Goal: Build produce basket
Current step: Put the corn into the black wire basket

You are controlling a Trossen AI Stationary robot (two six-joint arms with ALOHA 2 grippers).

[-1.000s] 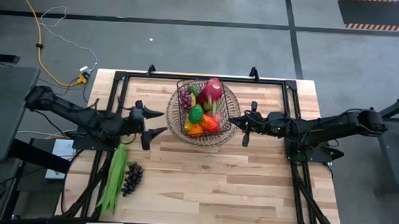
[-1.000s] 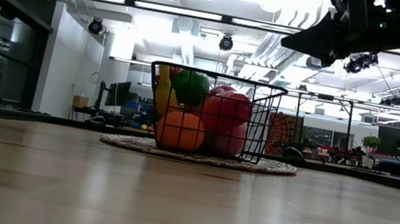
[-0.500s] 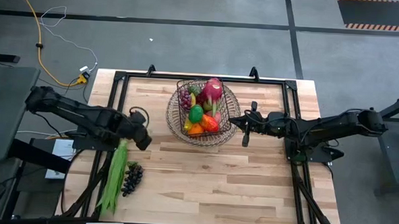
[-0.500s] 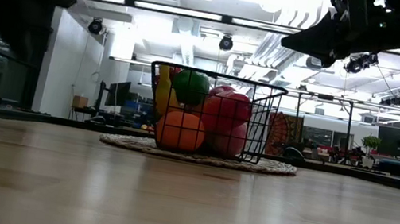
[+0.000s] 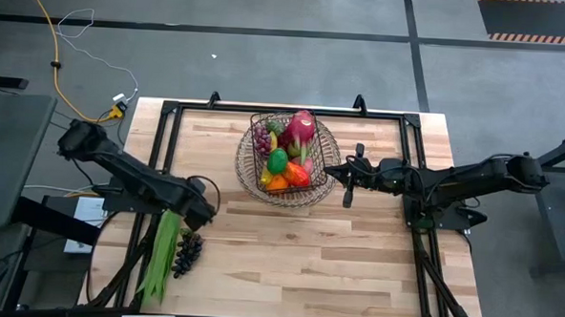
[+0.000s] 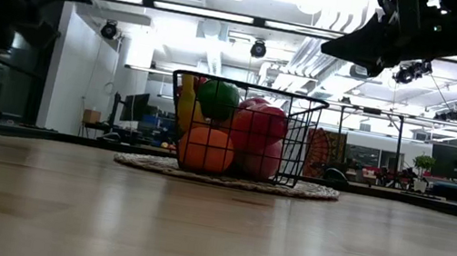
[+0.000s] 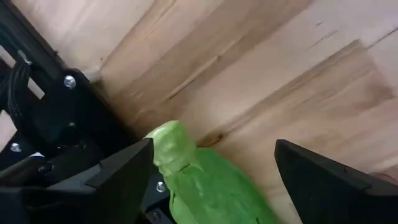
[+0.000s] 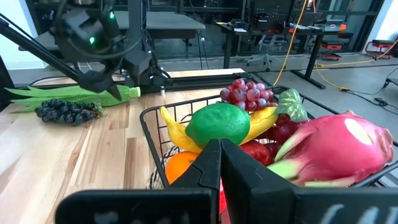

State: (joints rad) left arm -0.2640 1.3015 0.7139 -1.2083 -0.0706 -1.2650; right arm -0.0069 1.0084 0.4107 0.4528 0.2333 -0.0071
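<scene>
The dark wire basket (image 5: 260,157) stands on a round wicker tray (image 5: 262,198) at the table's far middle. It holds a pink dragon fruit (image 8: 329,149), a green fruit (image 8: 217,124), purple grapes (image 8: 245,94), a banana and an orange. A long, leafy green vegetable (image 5: 161,254) and dark grapes (image 5: 188,252) lie on the table at the near left. My left gripper (image 5: 202,212) points down, open, over the vegetable's far end (image 7: 174,146), one finger on either side and clear of it. My right gripper (image 5: 330,170) hangs shut, level, just right of the basket.
Black frame rails (image 5: 164,144) run along the table's left, far and right edges, and the left one lies close beside the green vegetable. Bare wood (image 5: 306,265) spreads across the near middle and right.
My left gripper has tipped from level to pointing down. It has rolled and sunk toward the table's near left, coming over the far end of the green vegetable. The vegetable and the grapes lie where they were.
</scene>
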